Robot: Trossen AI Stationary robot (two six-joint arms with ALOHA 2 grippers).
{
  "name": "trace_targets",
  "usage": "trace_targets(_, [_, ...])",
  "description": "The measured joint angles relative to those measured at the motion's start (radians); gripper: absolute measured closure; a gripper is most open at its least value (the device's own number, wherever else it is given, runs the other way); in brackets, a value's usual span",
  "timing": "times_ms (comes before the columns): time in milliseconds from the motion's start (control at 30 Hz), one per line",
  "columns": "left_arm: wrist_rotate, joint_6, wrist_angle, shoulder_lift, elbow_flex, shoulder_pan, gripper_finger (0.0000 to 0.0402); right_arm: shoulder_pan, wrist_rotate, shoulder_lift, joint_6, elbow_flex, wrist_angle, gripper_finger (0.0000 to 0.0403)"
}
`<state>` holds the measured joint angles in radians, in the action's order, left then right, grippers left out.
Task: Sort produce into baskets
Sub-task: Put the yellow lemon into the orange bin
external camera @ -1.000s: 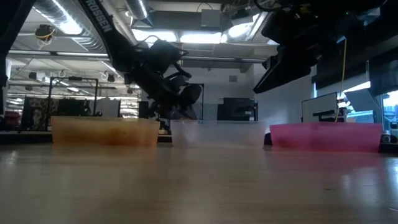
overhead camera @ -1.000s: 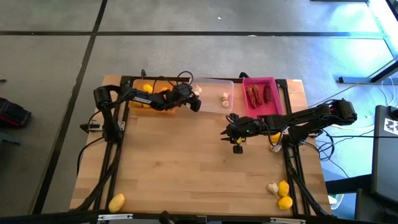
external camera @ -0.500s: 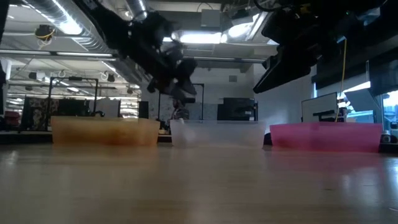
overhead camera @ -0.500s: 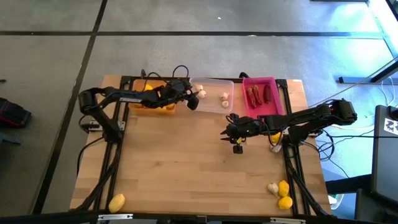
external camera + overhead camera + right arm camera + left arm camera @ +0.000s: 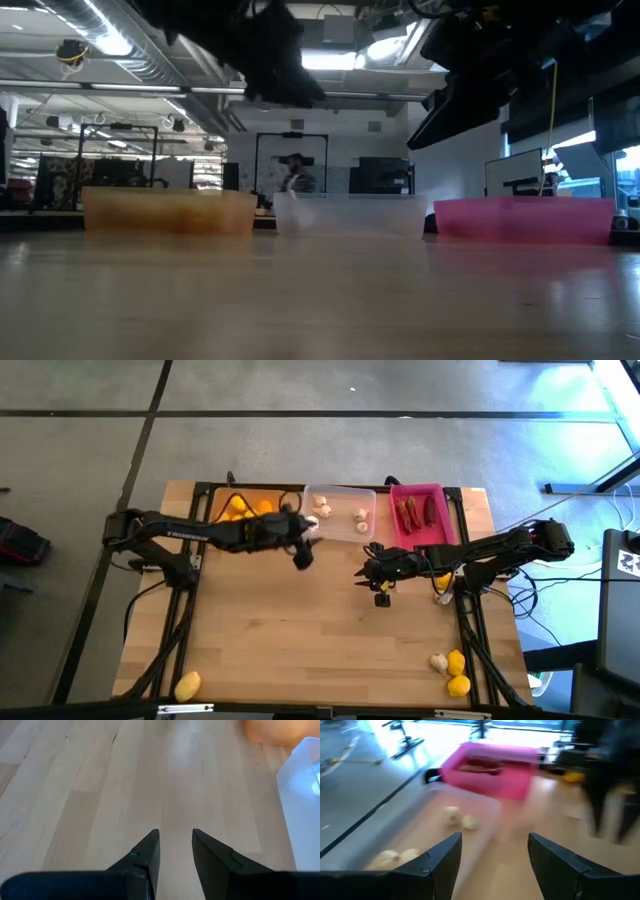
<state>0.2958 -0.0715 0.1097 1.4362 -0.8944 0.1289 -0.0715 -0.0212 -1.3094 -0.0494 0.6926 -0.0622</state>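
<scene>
**A:** Your left gripper [image 5: 302, 555] is hanging just in front of the clear tray [image 5: 340, 493], fingers [image 5: 442, 865] spread and carrying nothing. Your right gripper [image 5: 372, 572] is waiting over bare wood in front of the pink tray [image 5: 440, 490], fingers [image 5: 145, 855] standing a little apart with nothing between them.

**B:** So how far along are you getting?

**A:** I'd judge well past halfway. Lemons [image 5: 236, 508] are sitting in the orange tray [image 5: 262, 493], garlic bulbs [image 5: 361, 515] in the clear one, and chilies [image 5: 408, 512] in the pink one. What's left for you, as far as I can see: a lone lemon [image 5: 187, 685] at the near left corner, two lemons [image 5: 457, 672] with a garlic bulb [image 5: 438, 660] touching them at the near right corner, and a whitish piece [image 5: 441, 598] under the right arm, partly hidden, with something yellow beside it.

**B:** And the surface?

**A:** You're working on a pale wooden tabletop [image 5: 300, 640] edged by a black frame, on grey floor. Across the table, a lit workshop hall with ceiling ducts is showing; someone may be standing far back, too small to tell.
</scene>
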Motion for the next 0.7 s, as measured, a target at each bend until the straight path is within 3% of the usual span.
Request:
trace_targets(533, [0.000, -0.112, 0.035, -0.020, 0.000, -0.295, 0.0178, 0.000, 0.042, 0.000, 0.000, 0.000, 0.002, 0.0292])
trace_targets(700, [0.015, -0.102, -0.043, -0.019, -0.022, -0.434, 0.0178, 0.000, 0.080, 0.000, 0.005, 0.000, -0.002, 0.0292])
